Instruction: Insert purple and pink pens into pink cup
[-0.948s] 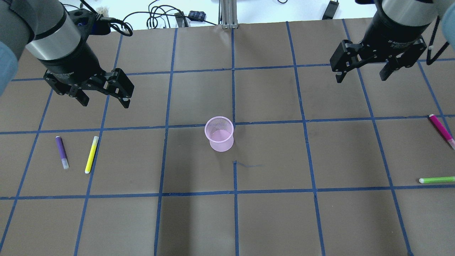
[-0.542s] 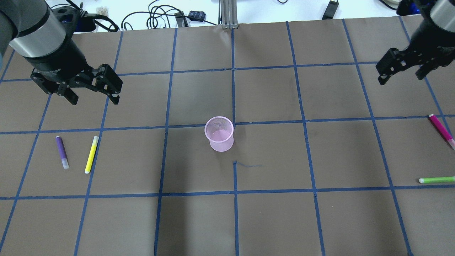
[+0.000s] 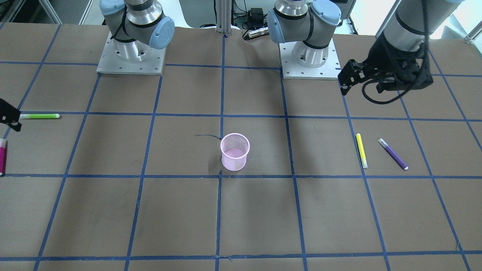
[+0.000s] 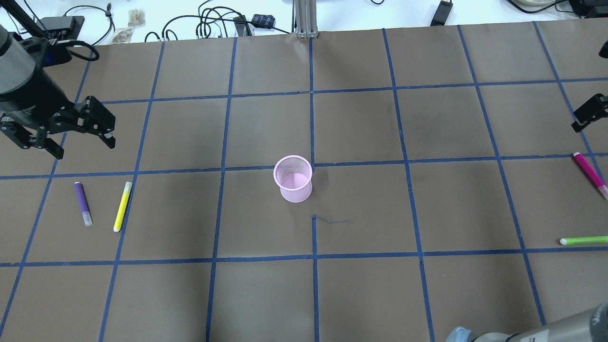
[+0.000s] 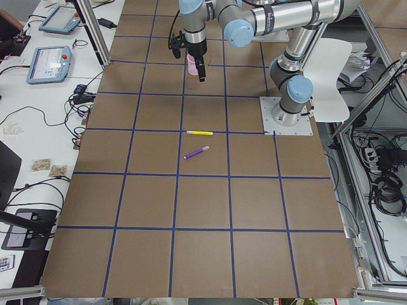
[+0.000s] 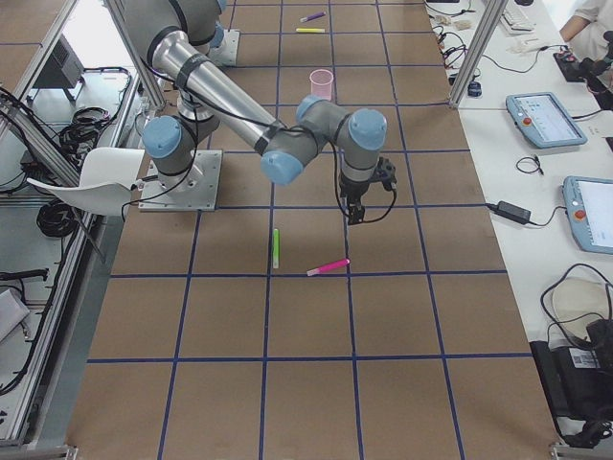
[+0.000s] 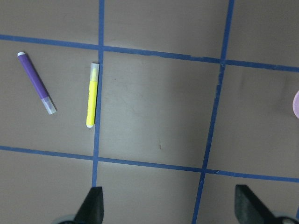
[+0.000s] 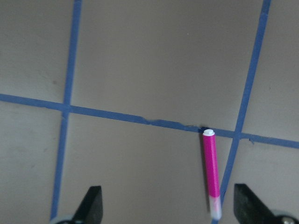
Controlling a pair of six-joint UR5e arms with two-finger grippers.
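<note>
A brown desk [image 4: 427, 294] gridded with blue tape carries the pink cup [image 4: 293, 179] upright at its centre. The purple pen [image 4: 82, 203] lies flat well to the cup's left, with a yellow pen [image 4: 122, 206] between them. The pink pen [image 4: 589, 174] lies far to the cup's right, near a green pen [image 4: 583, 240]. The left end effector [image 4: 83, 148] and right end effector [image 8: 168, 188] both hang empty, fingers spread wide. Each probably should centre over its pen, straddle the barrel crosswise at mid-length, and the left must avoid nudging the yellow neighbour.
</note>
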